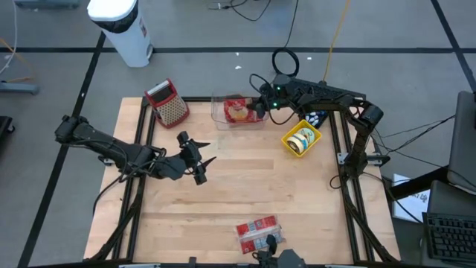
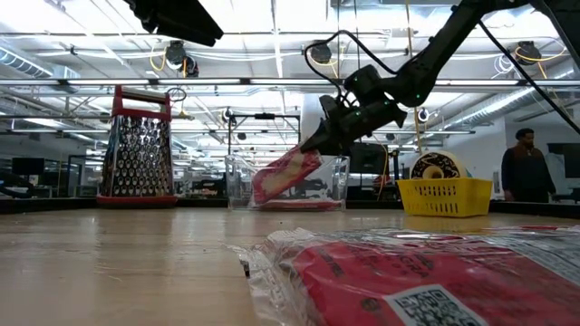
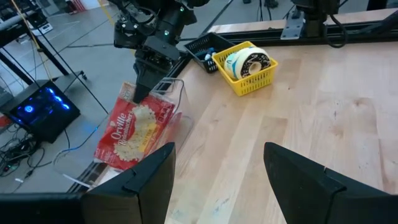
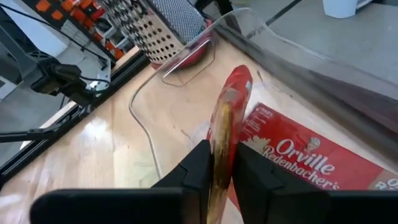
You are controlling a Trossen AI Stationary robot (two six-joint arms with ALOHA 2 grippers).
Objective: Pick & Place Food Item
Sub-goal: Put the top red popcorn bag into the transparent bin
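While the right pincer [image 1: 258,109] reaches into the clear bin [image 1: 220,117] at the far edge of the worktop [image 1: 253,179], its fingers [image 4: 198,167] stand close together around the edge of a popcorn bag [image 4: 225,118]. This bag leans tilted inside the bin, over another popcorn packet [image 4: 298,158] that lies flat in it. The left pincer [image 1: 204,165] hovers over the middle of the worktop, partly open and empty. A grater [image 1: 168,103] stands beside the bin, a yellow basket [image 1: 301,139] on its other side.
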